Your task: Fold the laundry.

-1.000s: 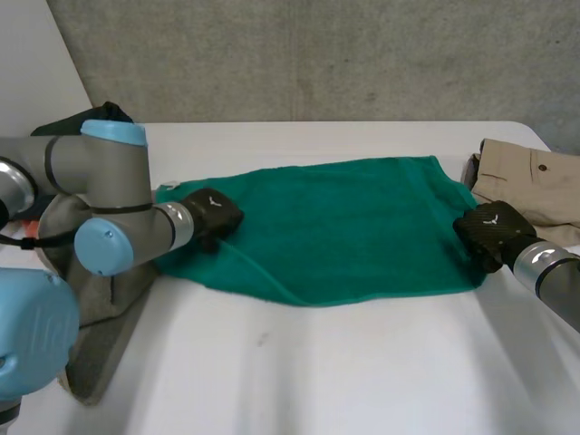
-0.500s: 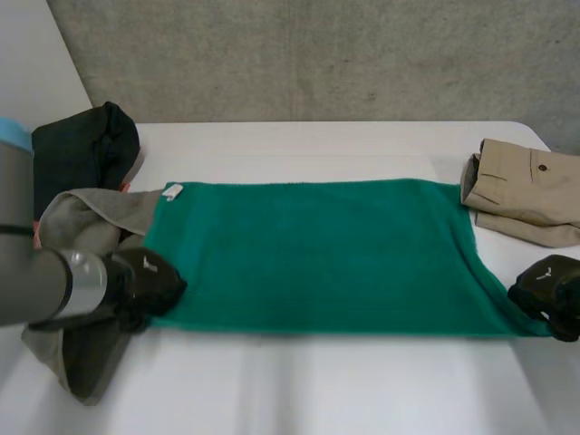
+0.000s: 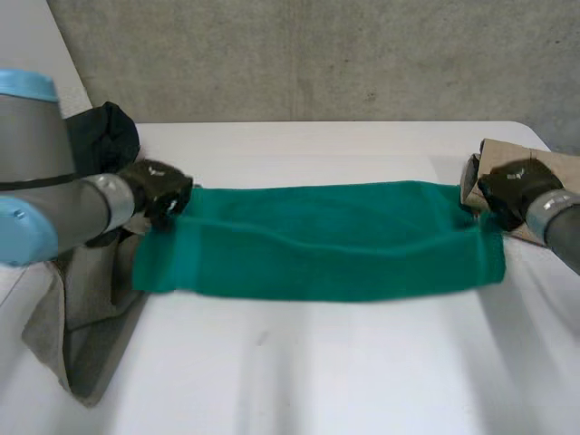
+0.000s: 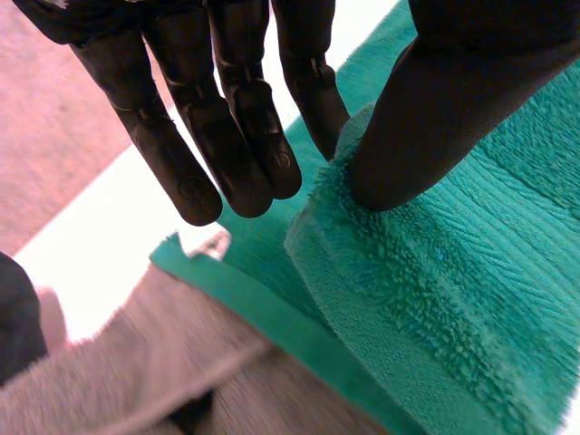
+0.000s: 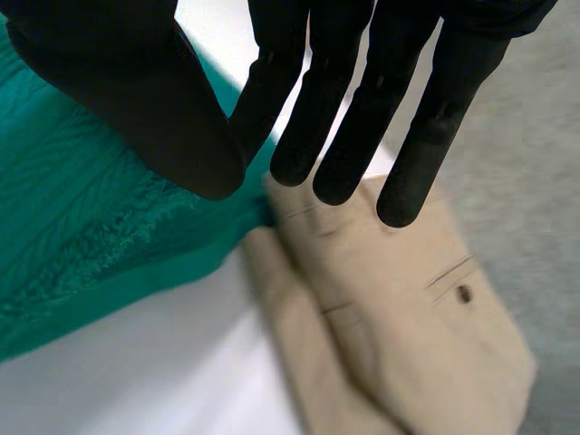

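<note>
With straight fingers, left robot hand and right robot hand pinch.

In the head view the left hand and left arm cover the far left corner of the green towel and parts of the grey cloth and dark garment beside it. The right hand hides the towel's lifted near right corner and one end of the beige trousers, which the picture's edge cuts off. In each wrist view the thumb covers the towel corner pinched against the fingers, so how much cloth is held cannot be told.
</note>
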Action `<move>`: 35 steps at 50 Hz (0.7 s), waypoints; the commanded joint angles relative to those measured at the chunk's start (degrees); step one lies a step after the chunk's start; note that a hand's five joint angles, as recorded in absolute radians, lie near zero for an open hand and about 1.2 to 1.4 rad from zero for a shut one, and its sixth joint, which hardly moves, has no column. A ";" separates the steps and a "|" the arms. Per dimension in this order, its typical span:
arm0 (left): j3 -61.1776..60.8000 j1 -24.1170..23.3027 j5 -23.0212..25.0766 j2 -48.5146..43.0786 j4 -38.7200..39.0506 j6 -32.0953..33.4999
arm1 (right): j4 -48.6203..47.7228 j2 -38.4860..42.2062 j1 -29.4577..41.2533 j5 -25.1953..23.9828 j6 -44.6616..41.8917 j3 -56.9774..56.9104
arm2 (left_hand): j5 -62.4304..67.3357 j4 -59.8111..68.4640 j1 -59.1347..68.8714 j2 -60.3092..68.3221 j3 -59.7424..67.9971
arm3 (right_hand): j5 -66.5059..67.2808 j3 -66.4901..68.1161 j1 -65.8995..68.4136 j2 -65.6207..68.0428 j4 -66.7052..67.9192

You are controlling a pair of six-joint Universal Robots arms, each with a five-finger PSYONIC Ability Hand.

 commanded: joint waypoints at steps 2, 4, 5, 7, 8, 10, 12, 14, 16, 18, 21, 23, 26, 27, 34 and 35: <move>21.65 -3.40 -7.72 -14.18 -0.40 -1.75 | -9.72 11.48 3.17 8.16 4.57 -14.41 | 13.32 11.41 13.44 11.66 11.91 | 12.23 12.14 14.41 12.60 11.53; 28.16 -4.11 -10.45 -18.40 -0.31 -1.75 | -12.45 14.82 3.96 9.39 4.92 -18.10 | 13.32 11.41 13.44 11.66 11.91 | 12.23 12.14 14.41 12.60 11.53; 30.27 -4.28 -11.24 -19.63 -0.39 -1.75 | -13.24 16.04 4.23 9.48 4.92 -19.25 | 13.32 11.41 13.44 11.66 11.91 | 12.23 12.14 14.41 12.60 11.53; 36.23 -4.99 -13.00 -23.40 -0.39 -1.49 | -15.52 19.46 5.02 9.57 4.75 -22.93 | 13.32 11.41 13.44 11.66 11.91 | 12.23 12.14 14.41 12.60 11.53; 38.18 -5.16 -13.70 -24.56 -0.40 -1.40 | -16.06 20.70 5.28 9.74 4.57 -24.34 | 13.32 11.41 13.44 11.66 11.91 | 12.23 12.14 14.41 12.60 11.53; 41.79 -5.60 -14.76 -26.84 -0.40 -1.05 | -16.76 22.99 5.72 10.01 4.22 -26.98 | 13.32 11.41 13.44 11.66 11.91 | 12.23 12.14 14.41 12.60 11.53; 46.18 -6.04 -15.64 -29.40 -0.48 -0.69 | -17.64 26.33 6.16 10.71 3.70 -31.02 | 13.32 11.41 13.44 11.66 11.91 | 12.23 12.14 14.41 12.60 11.53; 48.73 -6.22 -16.17 -31.07 -0.48 -0.34 | -17.91 28.53 6.34 11.41 3.34 -33.92 | 13.32 11.41 13.44 11.66 11.91 | 12.23 12.14 14.41 12.60 11.53; 51.90 -6.75 -16.96 -33.26 -0.40 0.53 | -18.08 31.52 6.60 12.46 2.82 -37.88 | 13.32 11.41 13.44 11.66 11.91 | 12.23 12.14 14.41 12.60 11.53; 53.57 -6.92 -17.40 -34.32 -0.31 1.15 | -18.35 33.28 6.69 12.91 2.64 -40.16 | 13.32 11.41 13.44 11.66 11.91 | 12.23 12.14 14.41 12.60 11.53; 55.77 -7.10 -17.32 -35.99 -0.31 1.94 | -18.35 36.53 6.78 12.47 2.38 -44.30 | 13.32 11.41 13.44 11.66 11.91 | 12.23 12.14 14.41 12.60 11.53; 56.48 -7.62 -16.88 -36.69 -0.05 2.55 | -18.78 38.46 7.13 12.20 2.11 -47.01 | 13.32 11.41 13.44 11.66 11.91 | 12.23 12.14 14.41 12.60 11.53; 56.74 -7.98 -16.87 -37.05 1.44 2.56 | -18.96 40.31 6.95 12.38 2.02 -49.83 | 13.32 11.41 13.44 11.66 11.91 | 12.23 12.14 14.41 12.60 11.53; 56.57 -8.07 -16.70 -37.05 2.93 2.56 | -18.96 41.27 7.04 12.47 2.20 -51.06 | 8.84 6.93 8.96 7.19 7.44 | 11.05 10.96 13.23 11.41 10.34; 52.62 -9.56 -18.89 -35.39 6.10 2.03 | -20.01 42.69 7.92 13.34 2.02 -51.08 | -56.68 -58.59 -56.56 -58.34 -58.09 | -57.77 -57.86 -55.59 -57.40 -58.47; 51.92 -9.65 -19.24 -34.94 6.28 2.03 | -20.10 42.43 7.92 13.43 2.11 -50.64 | -56.68 -58.59 -56.56 -58.34 -58.09 | -57.77 -57.86 -55.59 -57.40 -58.47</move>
